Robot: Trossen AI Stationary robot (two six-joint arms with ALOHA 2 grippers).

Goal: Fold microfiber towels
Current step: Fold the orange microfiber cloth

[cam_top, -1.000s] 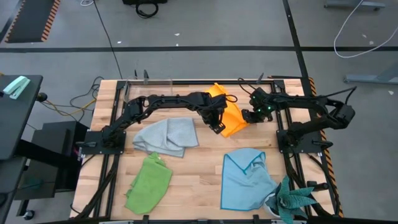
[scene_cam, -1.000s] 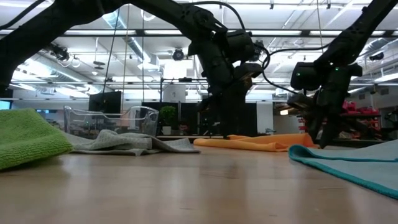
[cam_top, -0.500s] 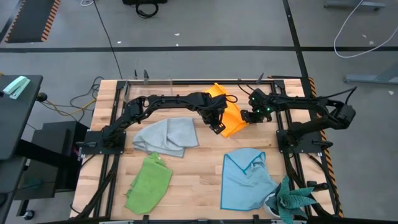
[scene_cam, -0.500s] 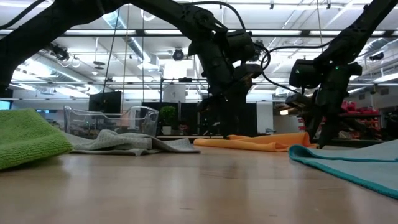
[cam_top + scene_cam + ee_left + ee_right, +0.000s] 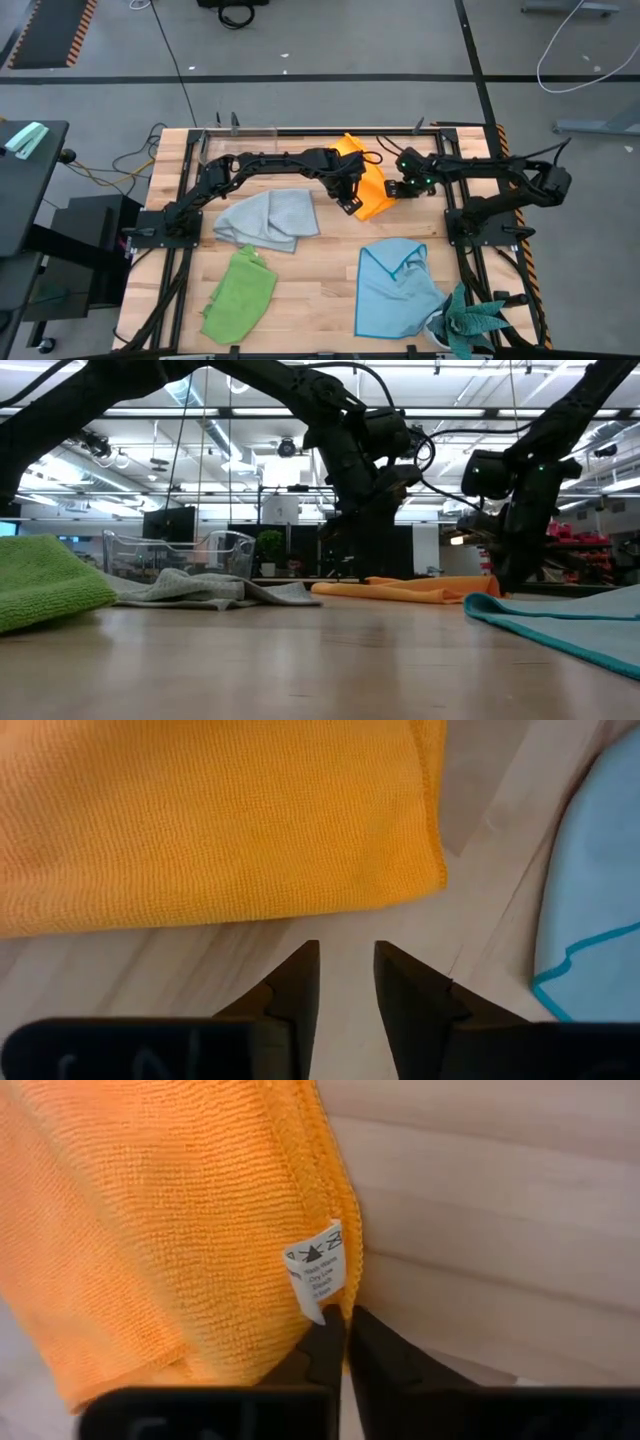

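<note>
The teal plant (image 5: 470,322) is cut off at the table's 5 o'clock corner. Beside it, toward 6 o'clock, lies the light blue towel (image 5: 393,285), crumpled, its long axis running near to far. The lime green towel (image 5: 240,292) lies at 7 o'clock, its long axis tilted toward 1 o'clock. The grey towel (image 5: 268,219) is bunched at about 9 o'clock of the table's middle.

Farther back, at 12 o'clock, lies the orange-yellow towel (image 5: 366,180), folded, its long axis running near to far. The left gripper (image 5: 346,970) hangs over bare wood just off the towel's near corner, fingers a narrow gap apart and holding nothing. The right gripper (image 5: 346,1342) is at the towel's 3 o'clock edge, its fingers pinched together at the hem just by the white care label (image 5: 320,1268); whether cloth is caught between them is hard to make out. The label's print is too small to read.

The clear plastic box (image 5: 180,550) stands at the far edge, hardly visible from above.
</note>
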